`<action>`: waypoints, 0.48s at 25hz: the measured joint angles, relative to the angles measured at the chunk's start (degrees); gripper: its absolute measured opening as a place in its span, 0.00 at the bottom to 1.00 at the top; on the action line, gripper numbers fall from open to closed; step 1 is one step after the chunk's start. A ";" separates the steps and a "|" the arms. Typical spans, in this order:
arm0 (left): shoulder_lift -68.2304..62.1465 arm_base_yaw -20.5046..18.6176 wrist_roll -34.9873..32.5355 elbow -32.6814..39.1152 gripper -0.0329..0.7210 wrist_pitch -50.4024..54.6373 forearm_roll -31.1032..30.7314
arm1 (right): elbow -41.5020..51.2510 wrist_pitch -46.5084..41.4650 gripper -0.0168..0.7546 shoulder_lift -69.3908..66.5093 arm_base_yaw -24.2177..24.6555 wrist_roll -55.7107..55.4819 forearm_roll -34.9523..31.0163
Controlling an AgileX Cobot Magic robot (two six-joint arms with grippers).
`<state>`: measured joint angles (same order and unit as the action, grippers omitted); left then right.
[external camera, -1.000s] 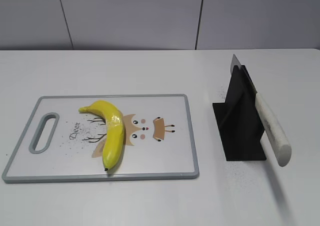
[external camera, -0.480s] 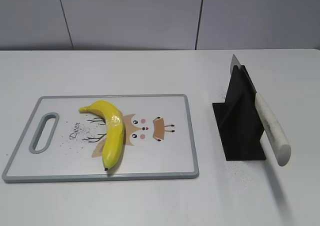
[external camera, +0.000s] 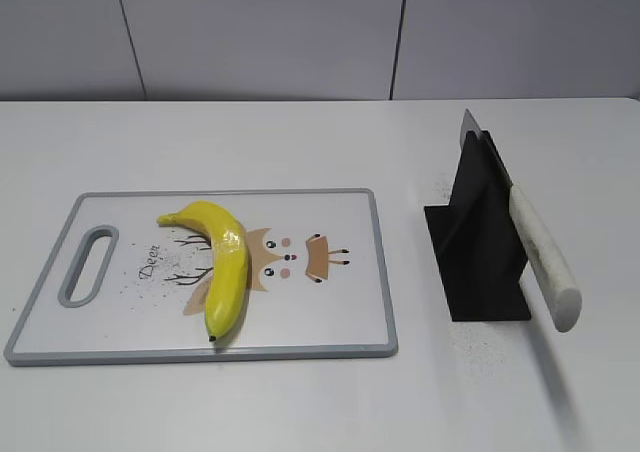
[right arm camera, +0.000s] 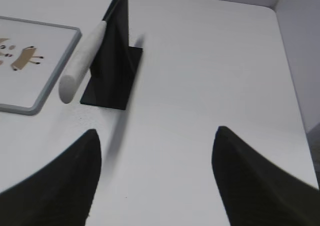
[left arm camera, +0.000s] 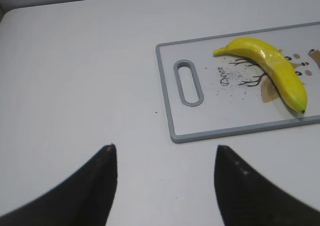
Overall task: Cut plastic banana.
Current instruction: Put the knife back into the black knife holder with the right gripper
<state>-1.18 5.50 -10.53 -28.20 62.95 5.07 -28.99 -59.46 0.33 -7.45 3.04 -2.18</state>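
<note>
the white bench carries a cutting board on the left w/ the plastic banana lying on its middle, dark tip toward the front edge. on the right, well apart, a black stand holds a knife, handle sloping down. left pincer and right pincer are both released, above bare bench.
</note>
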 joint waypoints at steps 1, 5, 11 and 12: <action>0.00 0.00 0.00 0.00 0.83 0.00 0.00 | 0.00 0.00 0.70 0.00 1.29 0.00 0.00; 0.00 0.00 0.00 0.00 0.83 0.00 0.00 | 0.00 0.00 0.70 0.00 3.58 0.00 0.00; 0.00 0.00 0.00 0.00 0.83 0.00 0.00 | 0.00 0.00 0.70 0.00 3.64 0.00 0.05; 0.00 0.00 0.00 0.00 0.83 0.00 0.00 | 0.00 0.00 0.70 0.00 3.64 0.00 0.05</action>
